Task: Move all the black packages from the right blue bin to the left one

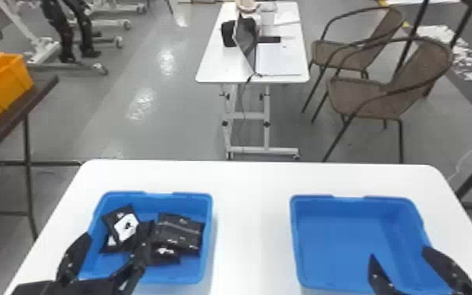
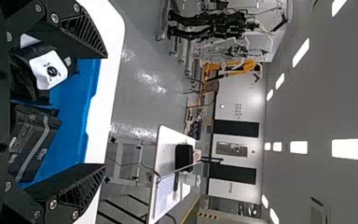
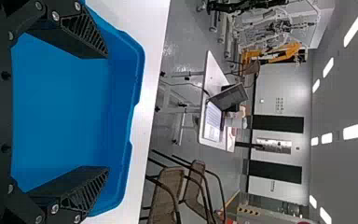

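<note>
Facing grey floor and chairs, the white table lies beneath parted left fingers and right fingers

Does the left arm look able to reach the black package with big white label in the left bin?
Probably yes: the open left gripper hangs above that bin, and this package has no other package lying on top.

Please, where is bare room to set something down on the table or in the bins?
Free: the table between the left bin and right bin, the strip behind them, and the right bin's floor, with the right end effector above. Crowded: the left bin, with overlapping black packages under the left end effector.
</note>
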Robot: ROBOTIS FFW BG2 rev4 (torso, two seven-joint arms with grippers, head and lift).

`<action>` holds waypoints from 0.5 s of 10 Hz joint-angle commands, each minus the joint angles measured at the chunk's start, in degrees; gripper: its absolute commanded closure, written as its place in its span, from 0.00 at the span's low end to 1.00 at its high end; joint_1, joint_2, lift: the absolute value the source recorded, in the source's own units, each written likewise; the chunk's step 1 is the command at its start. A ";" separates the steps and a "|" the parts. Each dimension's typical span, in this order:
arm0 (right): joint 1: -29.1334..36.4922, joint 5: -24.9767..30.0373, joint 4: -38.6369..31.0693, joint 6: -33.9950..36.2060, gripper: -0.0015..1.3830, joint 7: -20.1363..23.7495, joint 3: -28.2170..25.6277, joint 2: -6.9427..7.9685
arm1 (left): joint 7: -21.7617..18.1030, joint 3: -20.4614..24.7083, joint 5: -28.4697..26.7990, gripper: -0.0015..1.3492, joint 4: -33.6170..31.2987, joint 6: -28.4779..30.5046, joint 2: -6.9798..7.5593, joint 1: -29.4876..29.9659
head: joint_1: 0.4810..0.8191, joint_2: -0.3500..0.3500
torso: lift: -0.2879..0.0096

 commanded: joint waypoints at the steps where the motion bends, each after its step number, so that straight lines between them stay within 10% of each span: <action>1: -0.15 0.01 0.08 0.00 0.12 0.14 -0.03 0.05 | -0.09 0.03 0.14 0.15 0.26 -0.27 0.18 -0.25 | 0.63 0.61 | 0.83; 5: -0.33 0.01 0.08 0.18 0.12 0.14 -0.03 0.05 | -0.53 0.12 0.14 0.15 0.44 -0.36 0.18 -0.43 | 0.63 0.61 | 0.83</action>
